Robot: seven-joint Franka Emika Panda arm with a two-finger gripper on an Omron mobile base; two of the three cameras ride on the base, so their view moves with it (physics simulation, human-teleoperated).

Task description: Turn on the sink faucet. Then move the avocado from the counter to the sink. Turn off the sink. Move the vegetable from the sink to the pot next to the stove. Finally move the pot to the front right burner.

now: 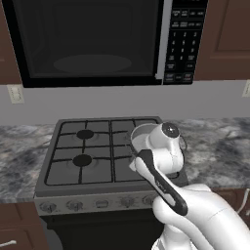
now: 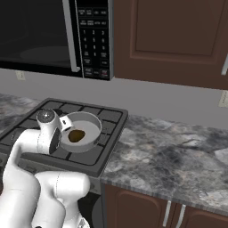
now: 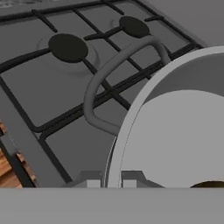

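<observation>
Fingers (image 3: pixel 92 183) pinch pot (image 2: pixel 89 122) rim; avocado (image 2: pixel 76 136) inside, on stove (image 1: pixel 97 146)

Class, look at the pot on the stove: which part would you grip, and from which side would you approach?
Grip the thin rim of the pot on the robot's side, coming down from above so one finger goes inside the wall and one outside. The pot stands upright and open, the wall is narrow enough for the claw, and the avocado lies low inside. The looped side handle is an alternative.
</observation>
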